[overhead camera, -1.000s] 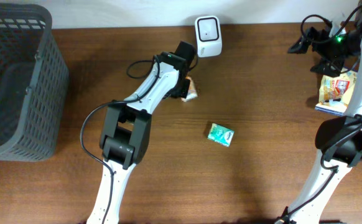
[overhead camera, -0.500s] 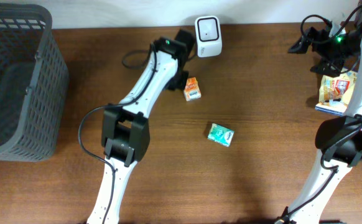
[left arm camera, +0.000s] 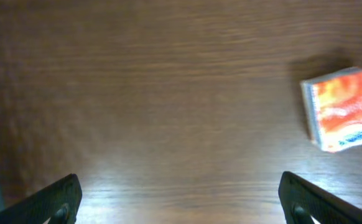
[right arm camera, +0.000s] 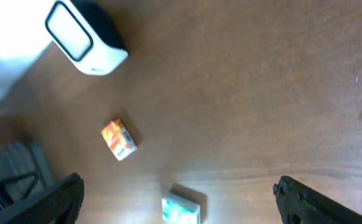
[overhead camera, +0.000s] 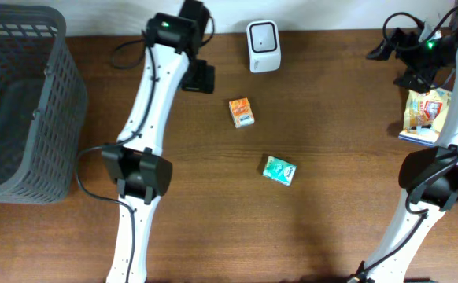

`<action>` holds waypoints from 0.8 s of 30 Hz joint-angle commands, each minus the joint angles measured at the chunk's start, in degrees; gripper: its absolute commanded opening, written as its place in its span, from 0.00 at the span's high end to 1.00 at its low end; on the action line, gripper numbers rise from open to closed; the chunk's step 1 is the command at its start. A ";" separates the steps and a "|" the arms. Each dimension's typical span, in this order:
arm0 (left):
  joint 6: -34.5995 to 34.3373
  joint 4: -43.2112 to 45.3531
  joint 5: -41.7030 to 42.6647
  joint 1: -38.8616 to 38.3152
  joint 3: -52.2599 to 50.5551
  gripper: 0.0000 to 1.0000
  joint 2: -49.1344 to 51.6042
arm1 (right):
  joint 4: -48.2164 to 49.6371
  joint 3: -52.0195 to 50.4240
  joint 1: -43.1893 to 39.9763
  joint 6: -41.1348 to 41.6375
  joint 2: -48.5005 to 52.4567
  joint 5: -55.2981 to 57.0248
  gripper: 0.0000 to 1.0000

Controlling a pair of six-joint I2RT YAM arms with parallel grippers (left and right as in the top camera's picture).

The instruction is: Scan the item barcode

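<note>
Now the left hand (left arm camera: 180,200) hung over bare desk (overhead camera: 331,94) at the far side, its fingers spread wide and gripping nothing. The orange box (overhead camera: 241,112) lay flat on the desk, a little right of that hand and nearer than the white scanner (overhead camera: 262,45), touching neither. A green box (overhead camera: 279,169) lay nearer still, slightly to the right. The right hand (right arm camera: 181,198) hovered at the far right corner, fingers likewise wide apart and empty, close to some packets (overhead camera: 426,114). A grey basket (overhead camera: 20,102) stood at the left edge.
</note>
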 commanded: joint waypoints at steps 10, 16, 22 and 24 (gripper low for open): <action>-0.48 0.98 -0.46 2.49 0.20 0.01 -0.44 | 6.25 -14.10 23.08 -4.66 -0.39 0.55 0.01; -0.46 -0.07 -0.48 3.37 0.20 0.01 -0.42 | 20.79 -30.64 32.22 4.28 -0.39 2.67 0.02; -0.46 -0.24 -0.46 4.83 0.20 0.01 -0.42 | 31.39 -39.54 33.42 4.11 -0.39 2.69 0.30; -0.46 -0.28 -0.44 5.05 0.20 0.01 -0.42 | 33.46 -39.91 33.11 2.62 -0.35 2.45 0.34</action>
